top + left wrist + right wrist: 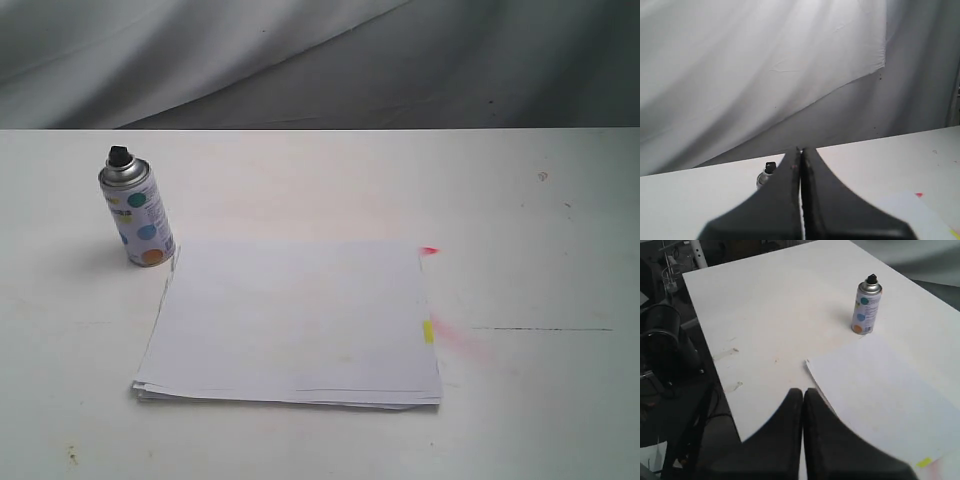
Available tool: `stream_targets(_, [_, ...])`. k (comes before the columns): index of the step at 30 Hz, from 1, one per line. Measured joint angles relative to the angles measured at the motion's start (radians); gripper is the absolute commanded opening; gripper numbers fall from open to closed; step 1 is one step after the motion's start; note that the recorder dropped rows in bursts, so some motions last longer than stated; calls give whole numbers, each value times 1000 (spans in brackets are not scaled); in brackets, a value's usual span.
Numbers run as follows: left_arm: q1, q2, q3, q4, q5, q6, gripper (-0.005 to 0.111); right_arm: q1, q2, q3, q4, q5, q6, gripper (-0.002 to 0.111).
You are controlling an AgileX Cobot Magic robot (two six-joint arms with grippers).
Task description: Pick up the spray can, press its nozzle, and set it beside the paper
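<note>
The spray can (pixel 138 210) is standing upright on the table (pixel 540 230), just beside the paper's (pixel 290 320) far left corner, with its black nozzle (pixel 119 156) pointing up. The left gripper (pixel 800 152) and right gripper (pixel 803 392) are both hanging well clear of it, each pressing its fingers together on nothing.

Logged spray can (pixel 139 212) upright on table (pixel 540 250) — left side, toward the back, nozzle (pixel 120 155) on top. Noted paper (pixel 295 320) flat at table's middle, in front and right of the can, far left corner just beside its base. Recorded cloth backdrop (pixel 300 60) behind table's far edge.
</note>
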Motion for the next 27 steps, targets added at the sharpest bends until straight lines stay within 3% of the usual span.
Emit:
stream_targets(4, [0, -163, 175, -34, -94, -8, 0, 0, -193, 162, 39, -125, 2, 0])
stream_targets(8, [0, -139, 332, -232, -391, -22, 0, 0, -327, 395, 92, -424, 2, 0])
stream_targets(10, [0, -110, 376, -335, -463, -22, 0, 0, -332, 491, 171, -573, -1, 0])
stream_targets(13, [0, -91, 429, -364, -485, -22, 0, 0, -332, 578, 252, -689, -81, 0])
stream_targets(16, [0, -82, 495, -298, -498, -11, 0, 0, -332, 653, 420, -780, -255, 0])
stream_targets(21, [0, -82, 585, -244, -565, -11, 0, 0, -332, 760, 706, -801, -504, 0])
stream_targets(27, [0, -82, 586, -244, -565, -9, 0, 0, -332, 836, 742, -889, -568, 0])
